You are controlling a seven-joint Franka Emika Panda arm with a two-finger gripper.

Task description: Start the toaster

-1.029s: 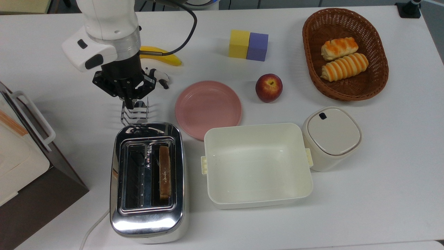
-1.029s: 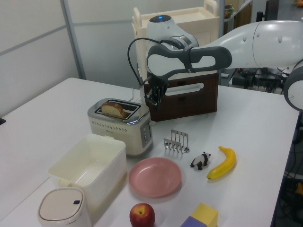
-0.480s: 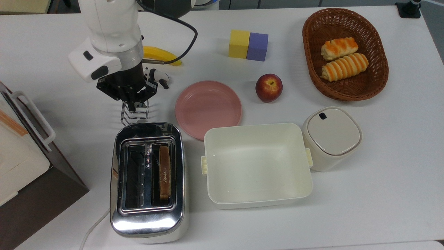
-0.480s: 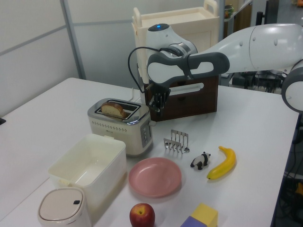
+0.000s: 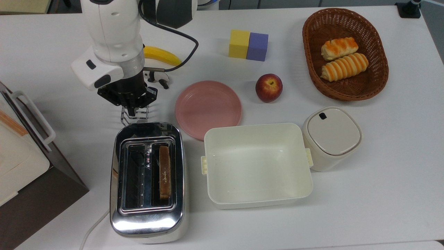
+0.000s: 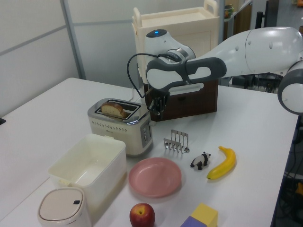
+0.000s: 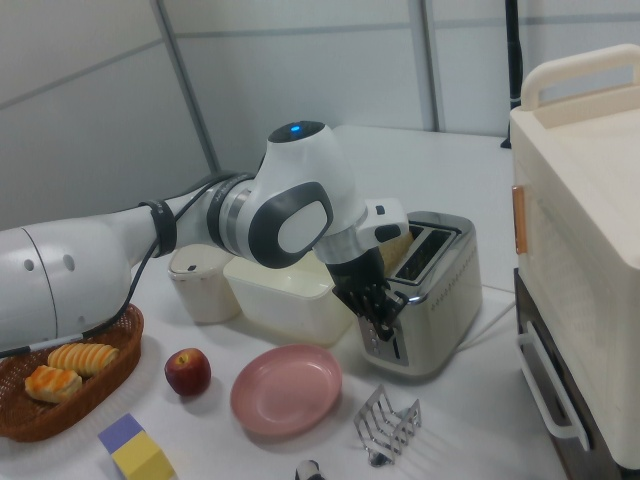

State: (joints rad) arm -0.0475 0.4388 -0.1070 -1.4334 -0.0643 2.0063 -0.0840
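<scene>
Toaster (image 5: 148,180) is what we watch: it stands on the white bench (image 5: 364,194) at 7 o'clock in the top view, one slice of toast (image 5: 164,172) upright in the slot nearer the cream tub (image 5: 257,165), which sits just beside it. In the left view its control end faces the wire toast rack (image 6: 176,141).

Against the frame a second ago, we see the tool (image 5: 132,111) shifted toward the toaster: in the top view it has moved from above the rack's far side to hang over the rack (image 5: 136,116), nearer the toaster's 12 o'clock end. In the left view the tool (image 6: 157,109) has dropped lower beside the toaster's upper corner. In the right view the tool (image 7: 385,322) hangs right at the toaster's control face; we cannot tell whether it touches. Its fingers look drawn together, grasping nothing.

Nothing else has moved: pink plate (image 5: 207,108), apple (image 5: 269,87), banana (image 5: 162,55), panda figure (image 5: 159,77) and lidded canister (image 5: 332,136) lie as before.
</scene>
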